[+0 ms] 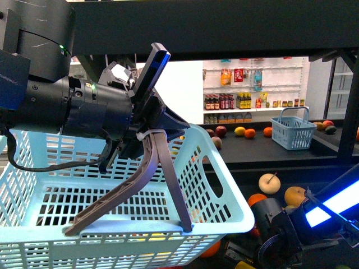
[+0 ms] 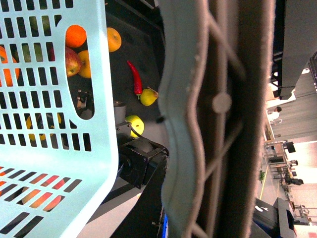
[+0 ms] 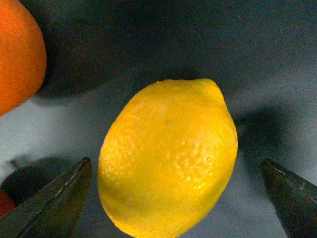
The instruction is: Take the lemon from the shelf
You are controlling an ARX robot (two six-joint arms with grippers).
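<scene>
Your right pincer (image 3: pixel 176 161) stands wide, with a dark fingertip (image 3: pixel 59 196) on either side of the lemon (image 3: pixel 168 158) and neither touching it. The lemon lies straight ahead between them, resting on a dark grey tier of the shelf (image 3: pixel 208 34). Its long axis points mostly away from the pincer, a little slanted, so the fingers flank its narrower width and would close across that. An orange (image 3: pixel 17 54) sits near the lemon on one side but apart from it, so watch that finger as you advance. The right arm is clearly the nearer one. Your left pincer (image 1: pixel 147 126) is up high and looks closed on the grey handle (image 1: pixel 162 179) of the pale blue basket (image 1: pixel 224 185), holding it clear of the tier. The tier looks flat, matte and slightly mottled, and the lemon could roll on it if it is nudged off centre. Beyond the black rack, the front view shows a lit room with white wall shelves (image 1: pixel 252 84) of bottles and a small blue basket (image 1: pixel 293 133) among loose fruit.
</scene>
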